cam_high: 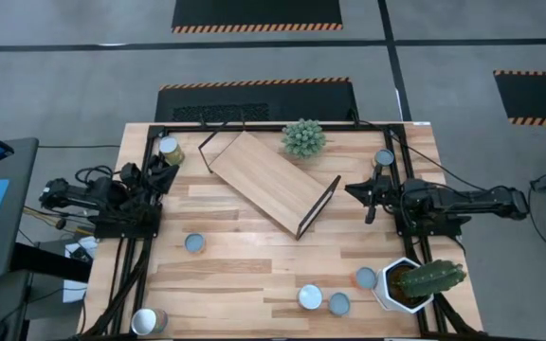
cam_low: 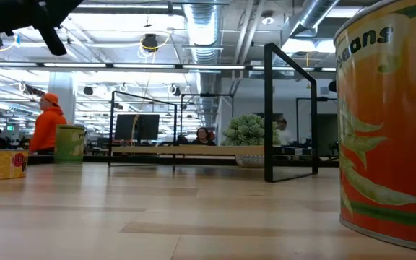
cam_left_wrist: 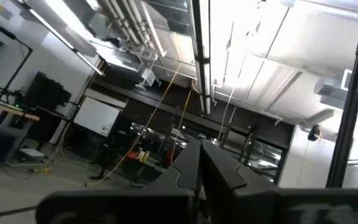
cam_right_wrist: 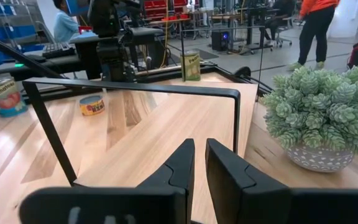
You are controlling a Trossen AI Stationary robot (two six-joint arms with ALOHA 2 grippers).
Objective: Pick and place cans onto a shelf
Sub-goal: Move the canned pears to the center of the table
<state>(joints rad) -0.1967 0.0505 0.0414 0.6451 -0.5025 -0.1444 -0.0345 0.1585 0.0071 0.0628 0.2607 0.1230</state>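
Right, the shelf (cam_high: 268, 180) lies empty at upper centre of the high view, long axis running upper left to lower right, so I could clip its black frame ends. Cans (cam_high: 194, 243) sit scattered below. Left gripper (cam_high: 159, 169) and right gripper (cam_high: 366, 194): fingers nearly together, holding nothing.

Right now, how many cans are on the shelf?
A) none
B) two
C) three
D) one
A: the high view shows the shelf with a bare board, while the cans lie around it on the table, such as the one nearer the left arm.
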